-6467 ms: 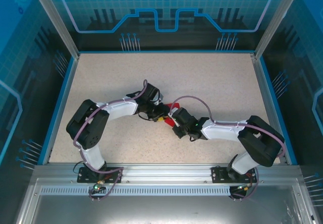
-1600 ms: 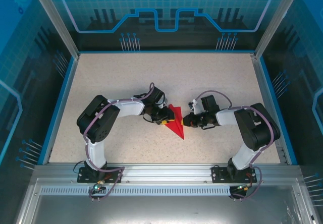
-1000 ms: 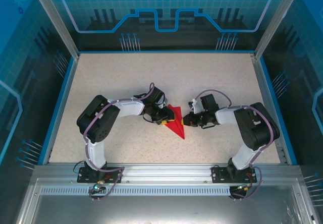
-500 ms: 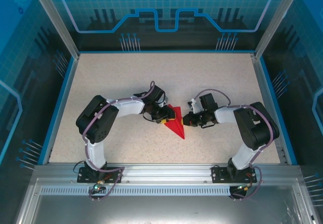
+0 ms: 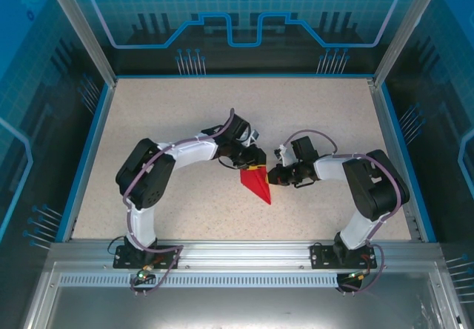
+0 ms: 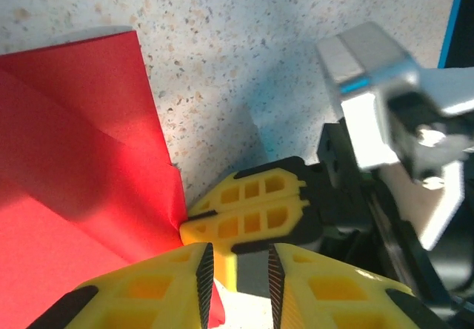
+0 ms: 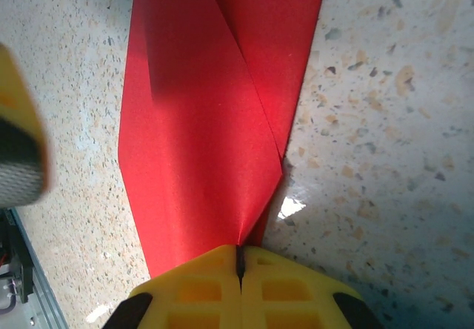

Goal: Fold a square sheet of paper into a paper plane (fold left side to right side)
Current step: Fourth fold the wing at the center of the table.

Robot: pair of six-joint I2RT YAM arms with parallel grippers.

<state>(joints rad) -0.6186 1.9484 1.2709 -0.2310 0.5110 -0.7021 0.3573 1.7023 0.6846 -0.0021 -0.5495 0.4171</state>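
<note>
The red sheet of paper lies mid-table, folded into a narrow dart shape with its tip toward the near edge. In the right wrist view its layers meet at a crease. My right gripper is shut on the paper's right edge, and in the top view the right gripper sits just right of the paper. My left gripper hovers over the paper's far end. In the left wrist view the left gripper is open with nothing between its pads. The paper lies to its left, and the right gripper's shut fingers are just beyond.
The speckled table is framed by a blue rim and aluminium posts. Both arms bend inward, their wrists close together at the paper. A blurred left finger shows at the left edge of the right wrist view.
My left gripper has moved from the paper's left side up and right, over its far end. The paper looks about as wide as before. The right gripper has shut on the right edge.
</note>
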